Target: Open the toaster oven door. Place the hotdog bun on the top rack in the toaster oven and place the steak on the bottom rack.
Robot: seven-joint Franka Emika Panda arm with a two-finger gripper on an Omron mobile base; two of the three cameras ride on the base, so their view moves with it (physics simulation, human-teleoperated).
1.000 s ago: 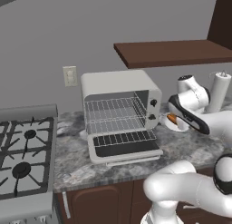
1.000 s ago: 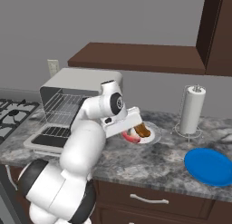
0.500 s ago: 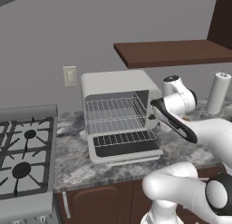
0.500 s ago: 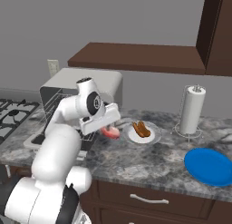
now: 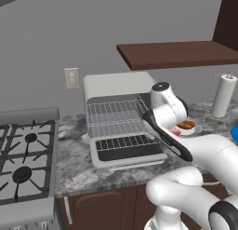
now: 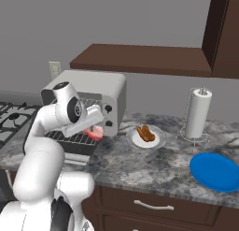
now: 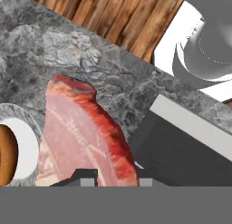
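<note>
Pink steak (image 7: 86,137) is sitting clamped in your gripper (image 6: 94,130), hanging just off the oven's (image 6: 98,92) right front corner, above the granite counter (image 6: 140,162). Door (image 5: 128,152) is lying flat open, both racks showing. Bun (image 6: 145,133) is waiting on the white dish (image 6: 156,141) to the right, near your path. Farther right you're looking at a paper towel roll (image 6: 196,113) and blue plate (image 6: 217,171); stove (image 5: 25,154) is sitting left.
</note>
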